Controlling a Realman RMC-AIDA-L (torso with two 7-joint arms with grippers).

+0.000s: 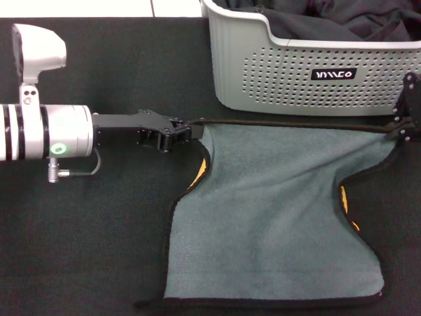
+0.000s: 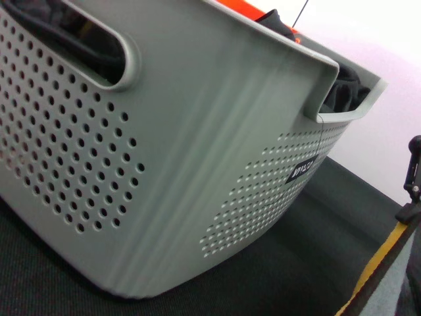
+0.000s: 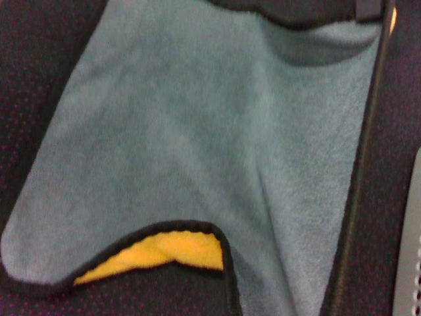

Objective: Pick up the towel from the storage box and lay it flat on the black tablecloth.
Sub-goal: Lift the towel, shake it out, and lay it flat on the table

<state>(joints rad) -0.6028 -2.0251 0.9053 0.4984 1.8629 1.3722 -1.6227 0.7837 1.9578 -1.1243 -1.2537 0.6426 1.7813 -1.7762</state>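
The towel (image 1: pixel 276 217) is grey-teal side up, its top edge stretched taut between my two grippers and its lower part lying on the black tablecloth (image 1: pixel 85 237). Both side edges curl inward and show orange underside (image 3: pixel 164 253). My left gripper (image 1: pixel 187 131) is shut on the towel's top left corner. At the frame's right edge, my right gripper (image 1: pixel 401 128) is shut on the top right corner. The storage box (image 1: pixel 276 72) stands just behind the towel's top edge. In the left wrist view the storage box (image 2: pixel 197 164) fills the frame, with the right gripper (image 2: pixel 413 184) beyond it.
Black garments (image 1: pixel 329 20) remain inside the box. A white surface borders the tablecloth at the far edge (image 1: pixel 99 6). The tablecloth stretches wide to the left of the towel.
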